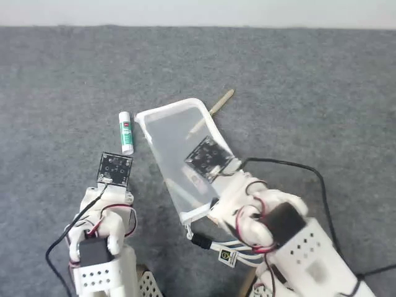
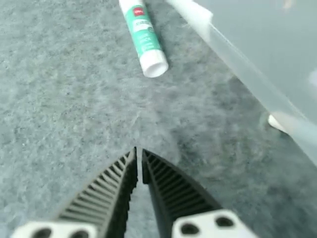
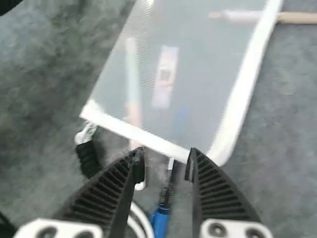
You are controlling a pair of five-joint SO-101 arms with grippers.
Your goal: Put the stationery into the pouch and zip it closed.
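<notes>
Left gripper (image 2: 138, 152), jaws all but closed on nothing, hangs near the glue stick (image 1: 126, 132). Just beside lies the translucent pouch (image 1: 176, 145), a pencil (image 1: 221, 102) jutting past its far edge. Right gripper (image 3: 166, 154), jaws partly apart and empty, hovers at its near end.

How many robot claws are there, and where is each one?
2. The left claw is shut, over the carpet just short of the glue stick. The right claw is open at the end of the pouch nearest it.

The pouch (image 1: 176, 145) is frosted clear with white edging; the glue stick (image 1: 126, 132) is white with a green label; the table (image 1: 297, 80) is mottled grey.
</notes>
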